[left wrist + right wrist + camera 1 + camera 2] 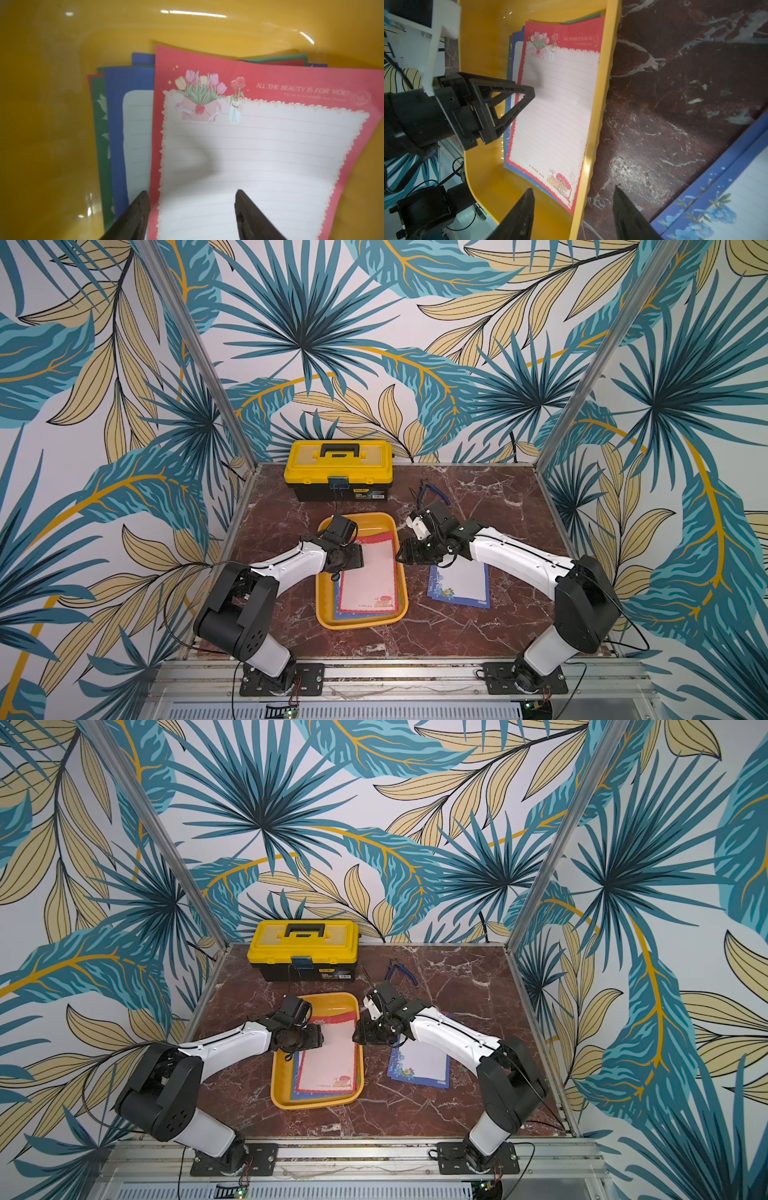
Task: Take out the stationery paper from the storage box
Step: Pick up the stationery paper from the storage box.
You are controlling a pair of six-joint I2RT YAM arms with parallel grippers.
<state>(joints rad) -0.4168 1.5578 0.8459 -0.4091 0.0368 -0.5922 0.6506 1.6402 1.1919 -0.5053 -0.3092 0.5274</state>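
Now the left jaws stand open, straddling one long edge of the red sheet (259, 145), which tops the stack (116, 124) in the box (357, 624). The right jaws are open too and empty, hovering at the box's right rim. Blue sheets (461, 585) lie on the bench (457, 639), beside the box.

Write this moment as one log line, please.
left gripper: open, over red-bordered lined paper sheet | right gripper: open, empty, over rim of shallow orange-yellow plastic tray | out: blue floral-bordered paper on table
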